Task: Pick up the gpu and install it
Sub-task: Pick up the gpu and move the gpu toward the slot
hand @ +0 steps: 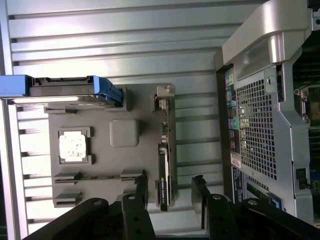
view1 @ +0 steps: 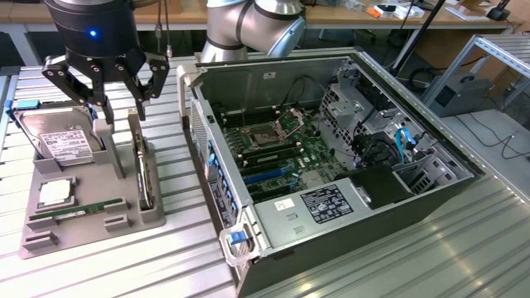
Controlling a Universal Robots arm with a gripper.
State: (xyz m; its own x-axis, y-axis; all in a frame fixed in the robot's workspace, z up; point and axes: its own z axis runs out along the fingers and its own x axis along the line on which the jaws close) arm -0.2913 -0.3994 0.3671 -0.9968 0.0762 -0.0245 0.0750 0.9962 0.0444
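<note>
Pincer (view1: pixel 120 104) open, fingers spread wide, we see nothing held. It hangs right over gpu (view1: pixel 141 162). In wrist view fingers flank one end of card, gap on each side, no contact. Gpu stands on edge in slot of grey holder (view1: pixel 87 231) on table (view1: pixel 398 267), beside hard drive (view1: pixel 59 139), at exterior view's left of open computer case (view1: pixel 356 186). We judge task barely begun: pincer lined up over card, grasp not yet made, card not lifted, nothing seated on motherboard (view1: pixel 277 146).
</note>
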